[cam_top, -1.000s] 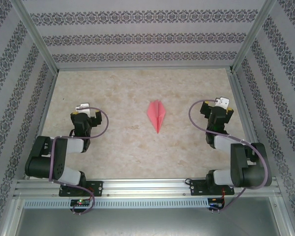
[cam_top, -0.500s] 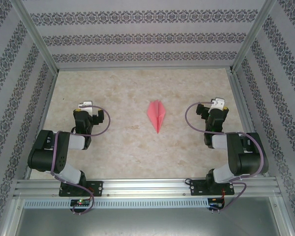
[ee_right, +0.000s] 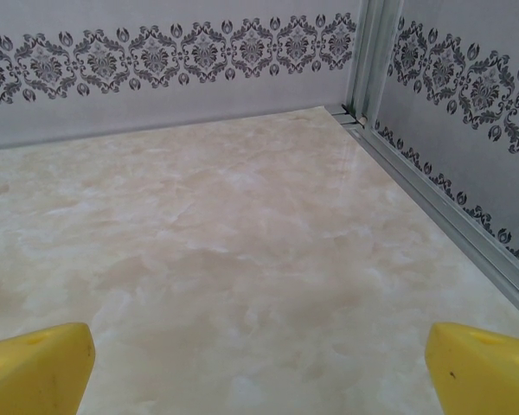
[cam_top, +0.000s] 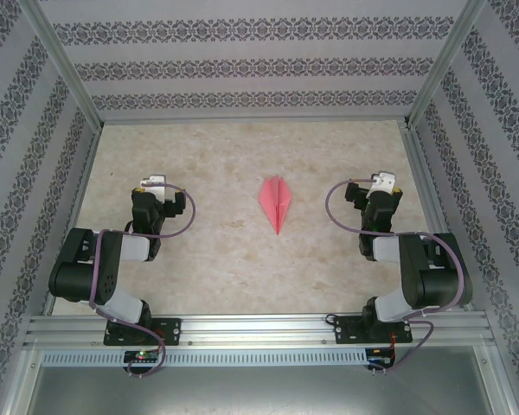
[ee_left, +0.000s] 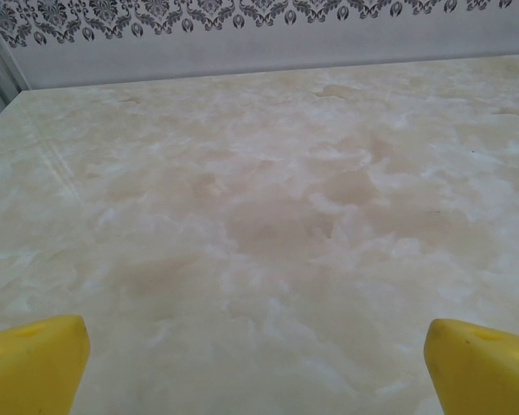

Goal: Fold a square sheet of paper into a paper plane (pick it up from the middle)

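While both arms sit bent back near their bases, the big pale marble-look table (cam_top: 242,268) lies flat under everything. Grey walls (cam_top: 242,65) with dark flower stripes stand around it on three sides. The black left arm (cam_top: 95,268) is folded up on the left side, and the black right arm (cam_top: 424,277) is folded up on the right side. The left gripper (cam_top: 153,184) points at the far wall, low over the table. Its yellow fingers (ee_left: 35,363) are spread wide apart with nothing between them. The right gripper (cam_top: 383,181) points the same way, and its yellow fingers (ee_right: 35,363) are spread wide too, holding nothing. The slim pink-red paper plane (cam_top: 276,204) lies flat on the table between the two grippers, well apart from both. Its sharp tip points toward the arm bases, and a ridge runs down its middle.
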